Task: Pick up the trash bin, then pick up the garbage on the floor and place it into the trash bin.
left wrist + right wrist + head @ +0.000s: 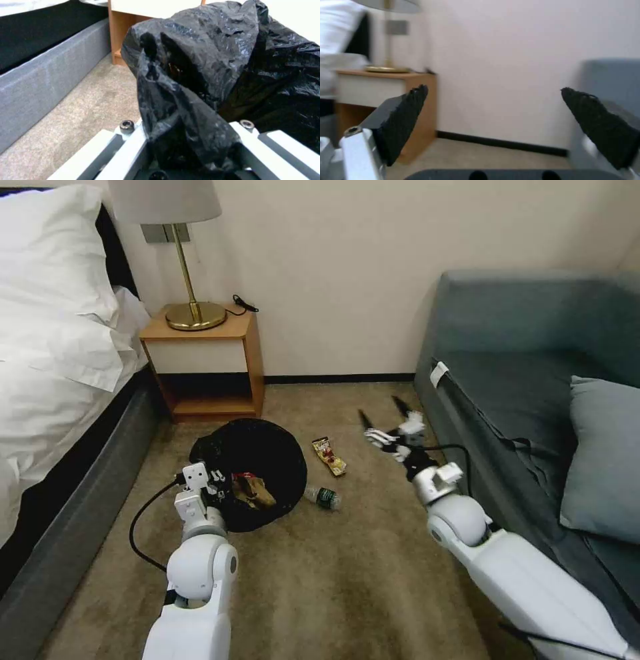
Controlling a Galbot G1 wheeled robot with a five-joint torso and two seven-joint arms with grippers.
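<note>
The trash bin (267, 460) shows as a round mouth wrapped in its crinkly black bag (213, 62), just in front of the nightstand. My left gripper (215, 488) is shut on the bin's left rim, the bag bunched between its fingers (133, 142). Inside the bin lie a crumpled brown paper bag (255, 491) and a red-white packet (243, 476). On the carpet to its right are a brown-yellow snack wrapper (329, 456) and a small clear bottle with a green label (324, 497). My right gripper (380, 408) hangs open and empty above the floor beside the sofa, its black pads (403, 120) wide apart.
A wooden nightstand (207, 363) with a brass lamp (193, 307) stands against the wall behind the bin. The bed (60, 380) runs along the left, the grey sofa (533, 400) along the right. Open carpet (333, 580) lies between my arms.
</note>
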